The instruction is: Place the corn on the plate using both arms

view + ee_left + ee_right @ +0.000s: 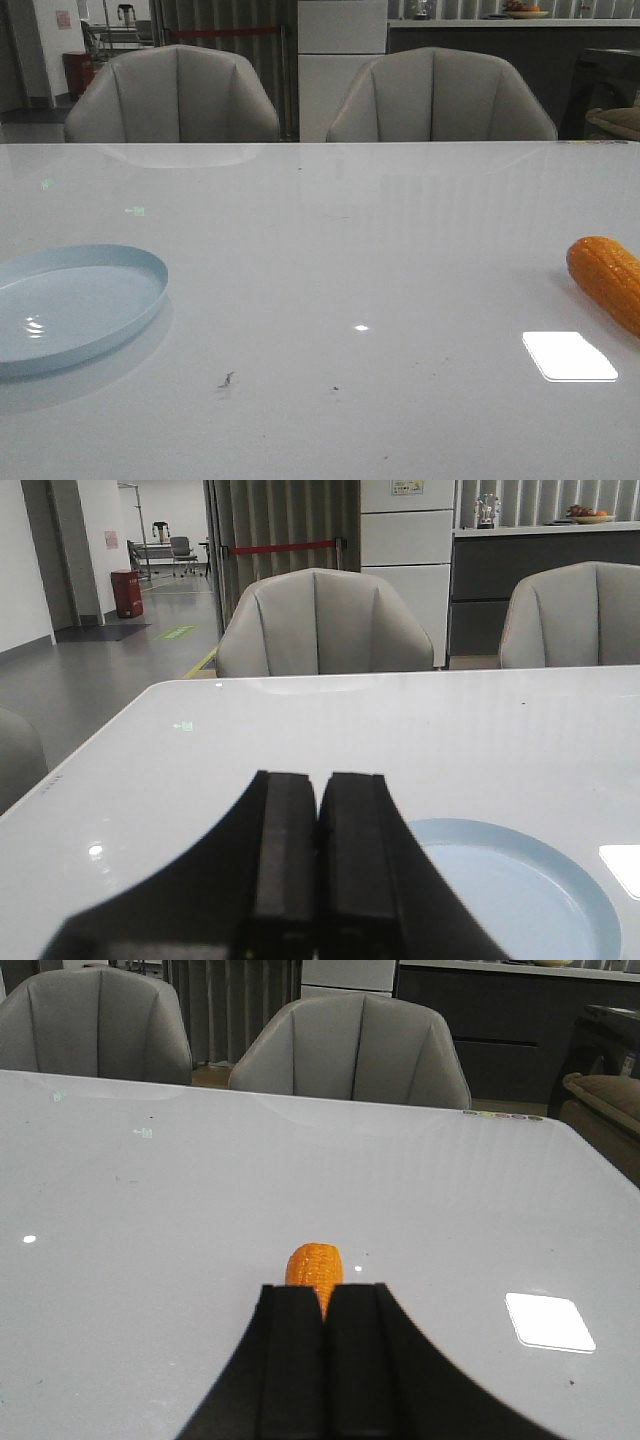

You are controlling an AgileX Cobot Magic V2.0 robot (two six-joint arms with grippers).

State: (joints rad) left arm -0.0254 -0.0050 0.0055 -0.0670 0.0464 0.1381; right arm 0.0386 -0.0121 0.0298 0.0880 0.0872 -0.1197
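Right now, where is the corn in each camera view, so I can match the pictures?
Front view: the corn lies at the right edge, partly cut off.
Left wrist view: not in it.
Right wrist view: the corn pokes out just beyond the shut right gripper.
Shared landmark: the bright rectangular reflection on the table near the corn.

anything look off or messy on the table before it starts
Nothing stands out. The corn lies intact on the table at the right edge of the front view, and the plate sits flat and empty at the left. Only a few small dark specks mark the near tabletop.
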